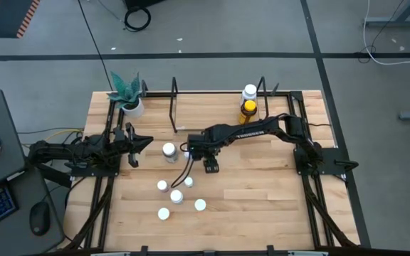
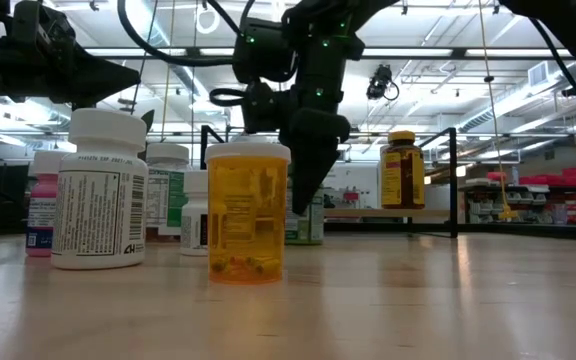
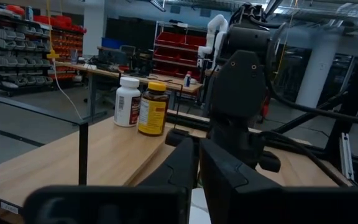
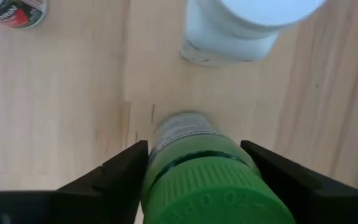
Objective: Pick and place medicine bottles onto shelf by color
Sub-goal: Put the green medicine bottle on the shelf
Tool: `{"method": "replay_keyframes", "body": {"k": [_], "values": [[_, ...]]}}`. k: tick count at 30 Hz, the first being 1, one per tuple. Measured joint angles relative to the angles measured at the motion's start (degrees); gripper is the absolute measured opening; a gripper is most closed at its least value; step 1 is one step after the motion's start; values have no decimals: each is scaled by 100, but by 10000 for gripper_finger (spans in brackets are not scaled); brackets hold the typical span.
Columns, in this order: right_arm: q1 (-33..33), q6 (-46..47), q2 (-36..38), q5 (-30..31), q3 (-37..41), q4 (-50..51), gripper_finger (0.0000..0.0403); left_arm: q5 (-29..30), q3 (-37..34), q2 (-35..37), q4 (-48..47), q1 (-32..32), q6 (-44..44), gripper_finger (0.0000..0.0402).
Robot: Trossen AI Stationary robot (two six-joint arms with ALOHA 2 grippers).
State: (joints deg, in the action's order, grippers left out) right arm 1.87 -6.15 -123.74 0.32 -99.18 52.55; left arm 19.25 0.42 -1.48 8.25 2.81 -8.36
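Note:
My right gripper [image 1: 191, 151] reaches from the right to the table's middle, points down and is closing on a green bottle with a green cap [image 4: 197, 180]. A white-capped bottle [image 1: 169, 151] stands just beside it. Several more bottles [image 1: 176, 195] stand nearer the front edge; the low view shows an orange one [image 2: 248, 210], a white one [image 2: 98, 190] and a pink one [image 2: 43, 215]. The shelf [image 1: 212, 107] lies at the far edge and carries a white bottle [image 1: 249, 92] and an amber, yellow-capped bottle [image 1: 248, 109]. My left gripper [image 1: 144, 142] waits at the left, shut and empty. My right gripper has the green bottle's round body just below the cap [image 4: 166, 146] between its two fingers, one on each side. The fingers come from above, pointing down along the upright bottle. In the low view the bottle's base [image 2: 308, 235] looks to be on the table.
A white plant pot [image 1: 130, 107] stands at the far left corner beside the shelf's black wire uprights [image 1: 174, 107]. The table's right half [image 1: 262, 185] holds no bottles in front of the shelf. A laptop and a mouse lie off the table's left edge.

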Motion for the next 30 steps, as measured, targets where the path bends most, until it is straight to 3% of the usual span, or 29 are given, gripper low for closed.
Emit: {"method": "replay_keyframes", "body": {"k": [5,9,20,30], "values": [[68,0,2,-47,-2,19,228,1,-1,0,0,0,-2,30],[103,-96,2,-44,-73,250,232,0,-1,0,2,0,-1,34],[360,-559,9,-37,-1110,1573,239,0,0,0,2,2,0,32],[1121,-1060,11,-40,-1923,2396,240,0,0,0,2,1,0,36]]}}
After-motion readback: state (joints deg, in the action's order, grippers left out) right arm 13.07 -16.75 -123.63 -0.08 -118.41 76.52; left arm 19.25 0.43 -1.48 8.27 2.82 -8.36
